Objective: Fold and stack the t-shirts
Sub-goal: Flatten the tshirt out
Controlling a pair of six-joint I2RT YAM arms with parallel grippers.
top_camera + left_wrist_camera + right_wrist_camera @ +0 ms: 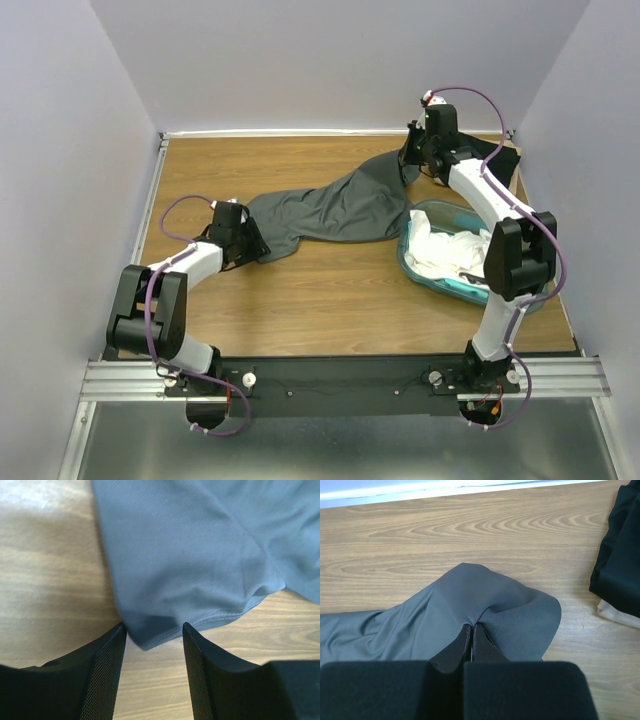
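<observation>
The dark grey t-shirt lies stretched across the middle of the wooden surface. It runs from the left of the frame up toward the upper right. The right claw is squeezed tight on one end of it, and the cloth bunches up where it is pinched. I think it holds that end so the shirt can be pulled flat.

The left claw is spread wide at the other end, low by the surface. A corner of the hem sits between its two fingers. It is not squeezing yet. It looks ready to grab that corner so both ends can be tugged straight before folding.

At the right of the top view, a teal tub holds white t-shirts, likely the next ones to fold. A black t-shirt lies in the upper right corner with something white peeking out under it. This may be the start of the stack.
</observation>
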